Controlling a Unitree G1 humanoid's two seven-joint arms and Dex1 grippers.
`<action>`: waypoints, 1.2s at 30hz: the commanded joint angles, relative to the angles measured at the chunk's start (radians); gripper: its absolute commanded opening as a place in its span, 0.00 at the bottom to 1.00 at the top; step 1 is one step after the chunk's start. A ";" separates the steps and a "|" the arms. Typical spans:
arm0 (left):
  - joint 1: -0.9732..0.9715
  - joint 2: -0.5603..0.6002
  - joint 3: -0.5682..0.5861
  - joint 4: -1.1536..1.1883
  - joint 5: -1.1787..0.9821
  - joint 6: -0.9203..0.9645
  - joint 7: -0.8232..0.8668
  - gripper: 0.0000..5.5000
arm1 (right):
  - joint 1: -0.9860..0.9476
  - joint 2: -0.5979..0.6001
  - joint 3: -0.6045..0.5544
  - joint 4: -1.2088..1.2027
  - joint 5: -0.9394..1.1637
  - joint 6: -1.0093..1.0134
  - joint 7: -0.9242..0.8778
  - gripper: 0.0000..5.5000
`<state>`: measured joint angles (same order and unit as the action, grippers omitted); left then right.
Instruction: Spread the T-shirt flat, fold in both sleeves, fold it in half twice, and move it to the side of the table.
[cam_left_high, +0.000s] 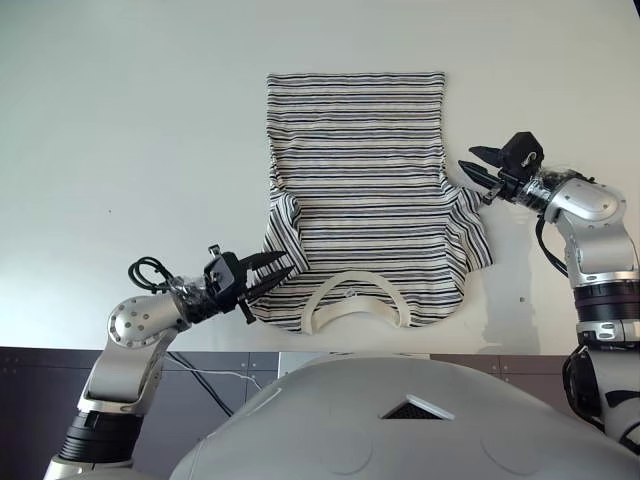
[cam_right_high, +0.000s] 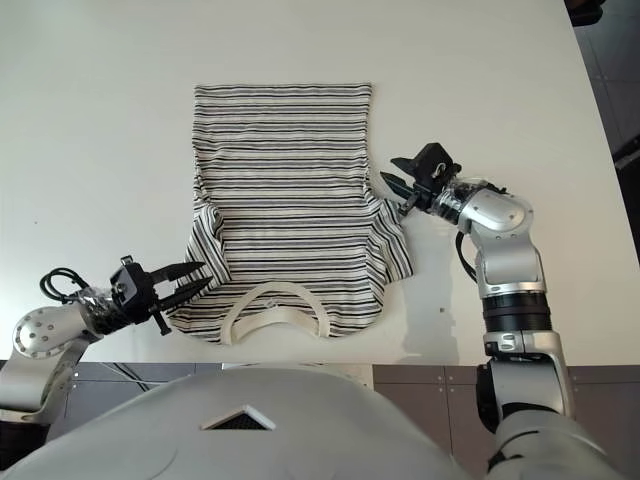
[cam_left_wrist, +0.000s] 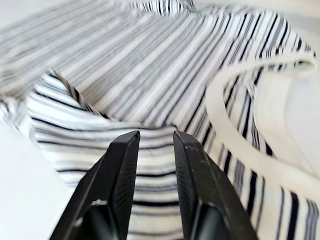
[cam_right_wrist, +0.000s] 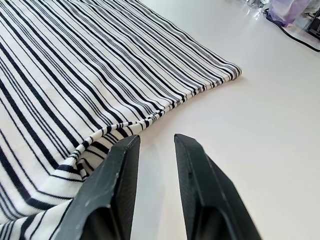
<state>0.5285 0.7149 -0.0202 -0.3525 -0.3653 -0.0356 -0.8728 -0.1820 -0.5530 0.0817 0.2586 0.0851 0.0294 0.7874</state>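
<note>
Striped shirt (cam_left_high: 357, 190) looks soft, floppy; left gripper (cam_left_high: 285, 266) and right gripper (cam_left_high: 466, 157) fingers (cam_left_wrist: 120, 170) part-open, empty, beside its sleeves (cam_left_high: 281, 228), so pinch there.

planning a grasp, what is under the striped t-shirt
The black-and-white striped fabric T-shirt lies on the white table, which shows around it. The surface beneath the cloth is covered, so whether anything else lies there cannot be seen.
</note>
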 joint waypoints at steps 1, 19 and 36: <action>-0.001 0.033 0.005 -0.033 0.000 0.053 -0.028 0.22 | -0.039 0.001 0.009 0.015 0.004 -0.036 0.037 0.23; -0.161 0.143 0.069 -0.162 -0.168 0.359 -0.126 0.22 | -0.170 0.076 0.131 0.422 -0.090 -0.229 0.113 0.23; -0.150 0.040 0.089 -0.258 -0.220 0.442 -0.011 0.22 | -0.085 0.033 -0.016 0.138 0.073 -0.273 0.117 0.23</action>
<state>0.3607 0.7603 0.0680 -0.5966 -0.5950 0.3941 -0.9029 -0.3025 -0.4889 0.1034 0.4975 0.1248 -0.2892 0.9230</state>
